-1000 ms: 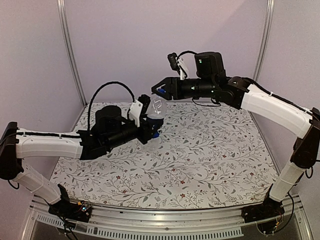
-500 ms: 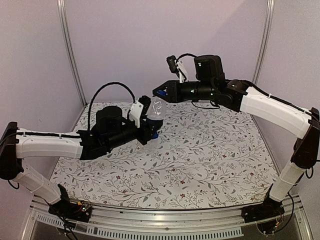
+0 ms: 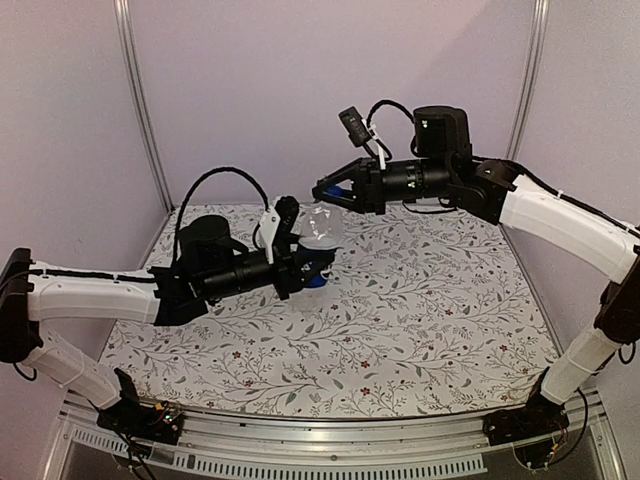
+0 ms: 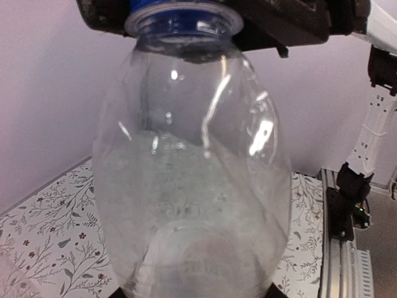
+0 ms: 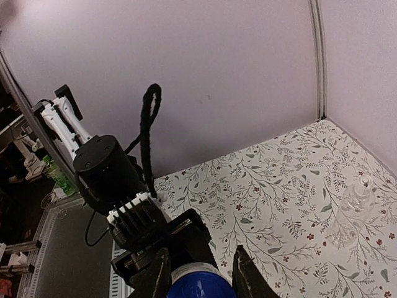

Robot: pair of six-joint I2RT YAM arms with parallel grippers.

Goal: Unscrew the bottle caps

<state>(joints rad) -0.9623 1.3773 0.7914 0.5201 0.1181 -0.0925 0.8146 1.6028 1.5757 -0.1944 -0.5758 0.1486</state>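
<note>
Left arm: It reaches in from the near left.
Left fingers [image 3: 300,270]: They are closed around the low part of the blue-cap bottle [image 4: 192,174]. They seem to hold it up off the table [image 3: 420,330], about in the middle.
Blue-cap bottle: It is clear, with some blue low down. Its top points up, toward the other arm.
Blue cap [image 5: 200,289]: It sits on the neck of this bottle. It looks on, not off yet.
Right fingers [image 5: 247,276]: They come in from the far right. They are closed tight on the blue cap, one finger on each side.
Job now: I think it is to twist the blue cap off.
How to do it well: The left fingers should hold the bottle firm so it does not spin along. The right fingers should turn straight around the neck and not pull sideways. The bottle looks thin, so it may bend or slip. Lift the cap away only when it feels loose.
Second bottle [image 5: 352,211]: It is clear and plain. It is on the table, well apart from both arms and close to a wall. It seems to stand up. Only the right wrist view shows it.
Second bottle's neck: It looks bare, with no cap on it. Nothing touches it.
Count: Two arms. Two bottles. One cap in view, the blue one. It is not off, as far as I can tell.
</note>
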